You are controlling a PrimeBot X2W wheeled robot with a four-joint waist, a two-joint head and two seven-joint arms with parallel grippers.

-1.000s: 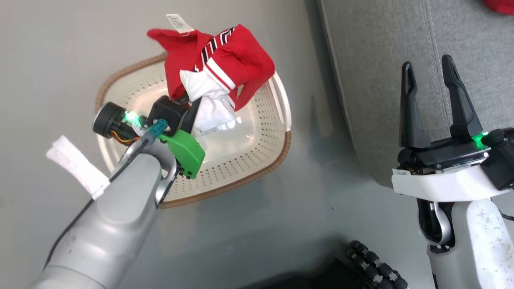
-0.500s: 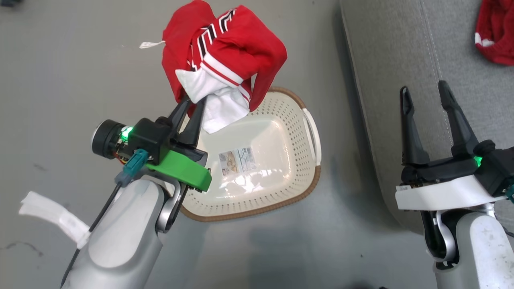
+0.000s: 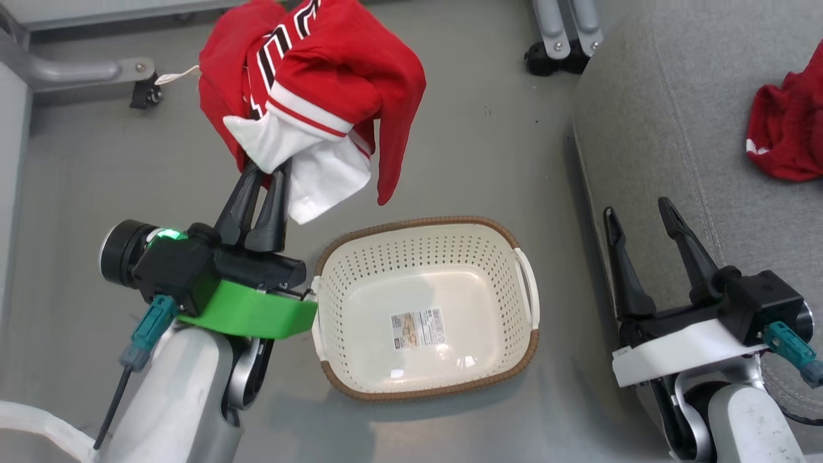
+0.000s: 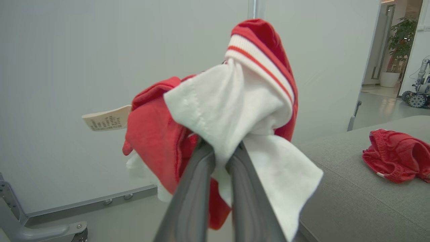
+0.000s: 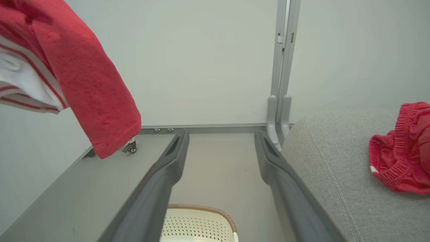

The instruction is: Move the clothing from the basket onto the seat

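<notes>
My left gripper (image 3: 265,177) is shut on a red and white garment (image 3: 308,96), holding it high above the floor, up and to the left of the basket (image 3: 424,305). In the left wrist view the fingers (image 4: 198,188) pinch the white panel of that garment (image 4: 235,111). The cream basket stands on the floor with nothing inside but its sticker label (image 3: 418,328). A second red garment (image 3: 784,135) lies on the grey seat (image 3: 669,116) at the right. My right gripper (image 3: 638,215) is open over the seat's left edge, holding nothing.
A grey wall and metal frame legs with castors (image 3: 559,38) stand beyond the basket. Another frame foot (image 3: 90,71) is at the upper left. In the right wrist view the basket's rim (image 5: 198,208) shows below the fingers, and the hanging garment (image 5: 84,80) at the upper left.
The head camera has tilted, shifting the whole picture. My left gripper has lifted the garment out of the basket and carried it higher; the basket's bottom is now bare. The right gripper stays open.
</notes>
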